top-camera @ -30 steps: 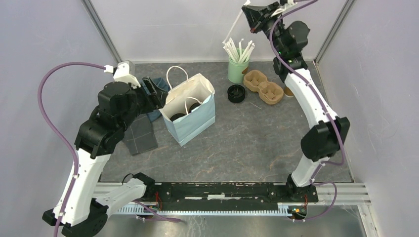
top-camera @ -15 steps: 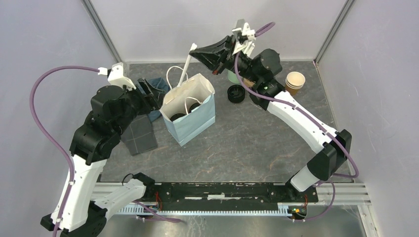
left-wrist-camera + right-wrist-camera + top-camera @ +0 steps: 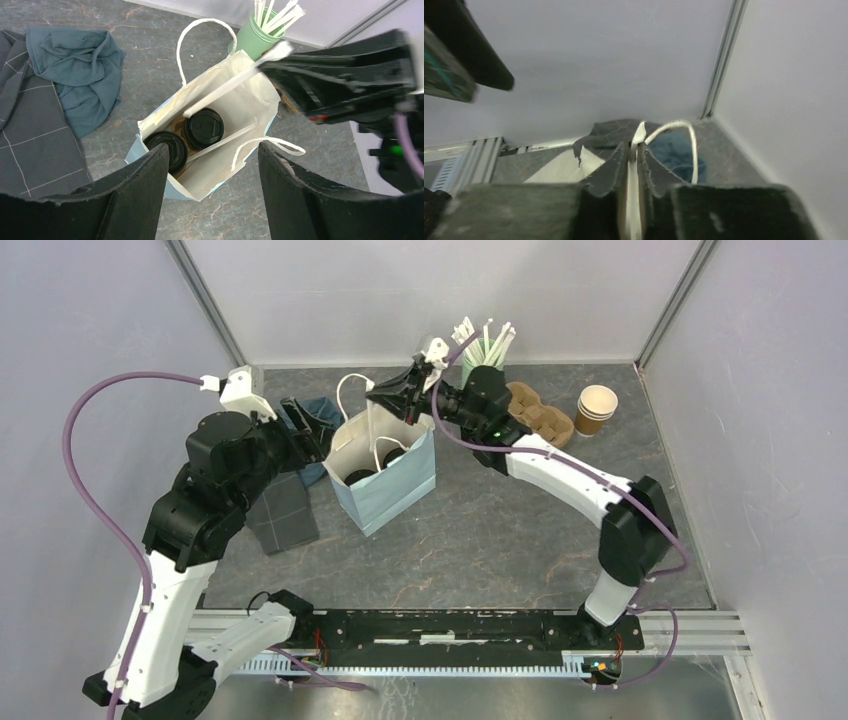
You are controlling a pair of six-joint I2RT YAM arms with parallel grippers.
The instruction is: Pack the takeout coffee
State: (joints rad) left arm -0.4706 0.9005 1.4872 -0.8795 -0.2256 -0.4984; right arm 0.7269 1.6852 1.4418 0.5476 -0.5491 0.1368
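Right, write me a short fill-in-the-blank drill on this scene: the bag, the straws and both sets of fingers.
1. The paper bag holds ___ lidded cups.
2. The right gripper has its fingers shut on a white wrapped ___, angled down into the bag.
3. The cup holding the spare straws is coloured ___.
4. The left gripper hovers over the bag with its fingers ___.

Missing words: two; straw; green; open.

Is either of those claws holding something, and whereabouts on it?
The right gripper pinches a white paper-wrapped straw near its top end, the lower end dipping into the bag. The left gripper holds nothing.
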